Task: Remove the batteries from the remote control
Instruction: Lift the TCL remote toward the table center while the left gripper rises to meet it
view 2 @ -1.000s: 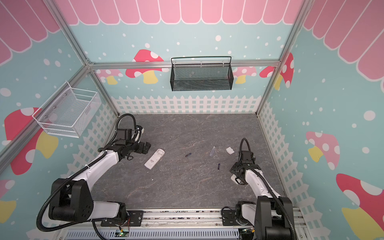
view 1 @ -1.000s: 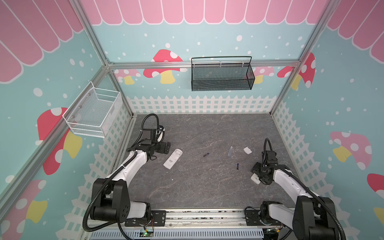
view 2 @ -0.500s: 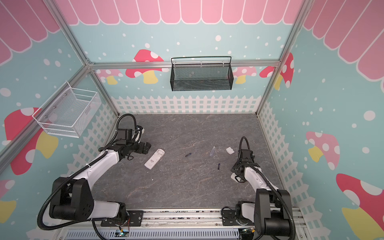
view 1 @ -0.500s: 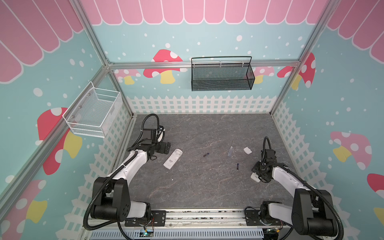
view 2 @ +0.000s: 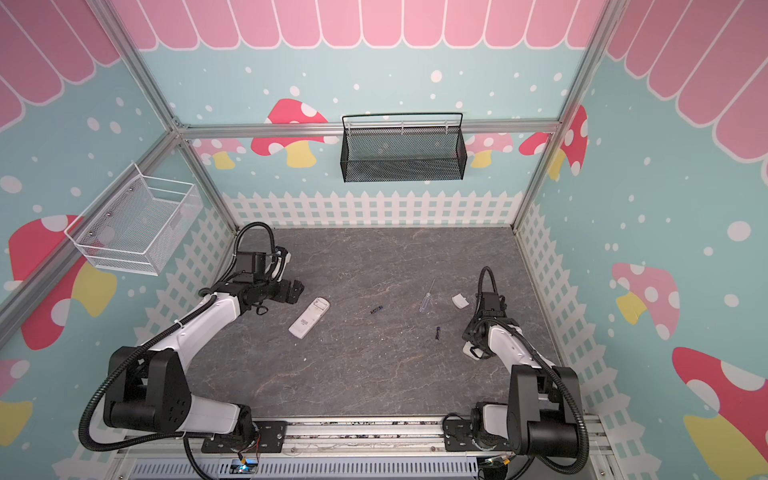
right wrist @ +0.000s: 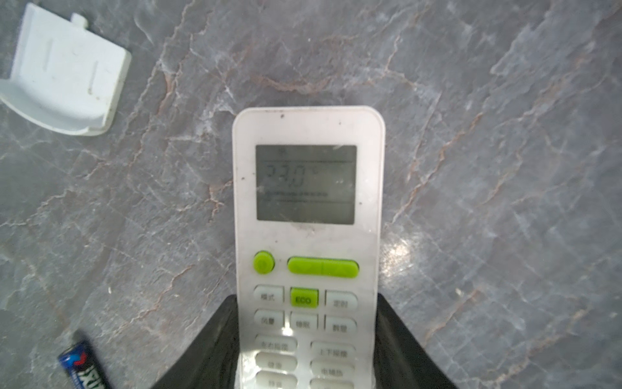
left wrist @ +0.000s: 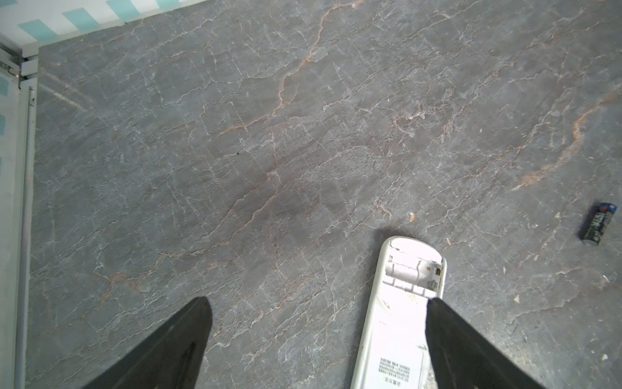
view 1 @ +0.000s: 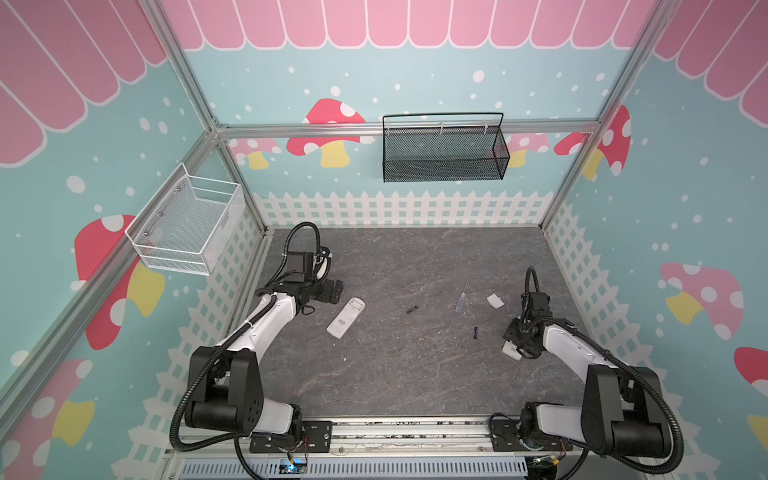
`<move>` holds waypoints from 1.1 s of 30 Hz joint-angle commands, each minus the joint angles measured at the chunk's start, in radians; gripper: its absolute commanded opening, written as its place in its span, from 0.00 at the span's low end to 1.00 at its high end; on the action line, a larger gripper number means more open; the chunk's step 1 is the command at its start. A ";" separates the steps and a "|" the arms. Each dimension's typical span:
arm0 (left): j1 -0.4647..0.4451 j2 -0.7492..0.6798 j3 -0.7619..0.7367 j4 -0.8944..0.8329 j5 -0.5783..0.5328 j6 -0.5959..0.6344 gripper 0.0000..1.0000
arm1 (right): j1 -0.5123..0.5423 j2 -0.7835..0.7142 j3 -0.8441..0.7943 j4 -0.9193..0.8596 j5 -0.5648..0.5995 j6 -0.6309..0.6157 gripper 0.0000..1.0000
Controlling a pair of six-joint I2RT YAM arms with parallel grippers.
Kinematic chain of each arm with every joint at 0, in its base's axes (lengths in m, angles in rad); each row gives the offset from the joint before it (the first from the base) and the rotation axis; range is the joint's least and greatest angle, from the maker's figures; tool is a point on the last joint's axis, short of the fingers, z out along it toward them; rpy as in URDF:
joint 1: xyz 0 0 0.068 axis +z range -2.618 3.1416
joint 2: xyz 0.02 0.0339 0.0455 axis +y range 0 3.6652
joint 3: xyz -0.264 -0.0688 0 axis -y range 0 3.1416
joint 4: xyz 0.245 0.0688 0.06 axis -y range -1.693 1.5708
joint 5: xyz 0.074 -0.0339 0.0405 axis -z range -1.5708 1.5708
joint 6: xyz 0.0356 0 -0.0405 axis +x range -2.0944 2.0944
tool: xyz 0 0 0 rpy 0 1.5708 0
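In both top views my right gripper (view 1: 513, 347) is clamped on a white plastic remote with green buttons (view 2: 474, 352). My left gripper (view 1: 331, 290), well apart, stands wide open beside a second white remote lying back-up (view 1: 345, 318). A small dark blue cylindrical battery (view 1: 412, 309) and a second such battery (view 1: 475, 332) lie loose on the grey stone-look table (view 1: 374, 374).

Left wrist: the back-up remote's battery bay (left wrist: 414, 272) is empty.

Right wrist: my fingers (right wrist: 208, 340) press the green-button remote's long edges. Its length runs straight out from my jaws. The display is up and lit, so I judge it loaded, bay facing down. It needs turning over.
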 commanded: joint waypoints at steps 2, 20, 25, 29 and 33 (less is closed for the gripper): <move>-0.002 0.007 0.081 -0.073 0.058 0.037 0.99 | -0.003 0.011 0.104 -0.023 0.014 -0.074 0.45; -0.014 0.026 0.563 -0.312 0.437 0.540 0.96 | 0.104 -0.027 0.306 0.360 -0.539 -0.520 0.34; -0.034 0.085 0.701 -0.348 0.548 0.559 0.89 | 0.194 -0.022 0.297 0.503 -0.742 -0.630 0.34; -0.056 0.116 0.771 -0.381 0.621 0.663 0.88 | 0.252 0.018 0.336 0.558 -0.891 -0.689 0.34; -0.083 0.136 0.818 -0.462 0.701 0.844 0.88 | 0.277 0.069 0.362 0.635 -1.055 -0.705 0.34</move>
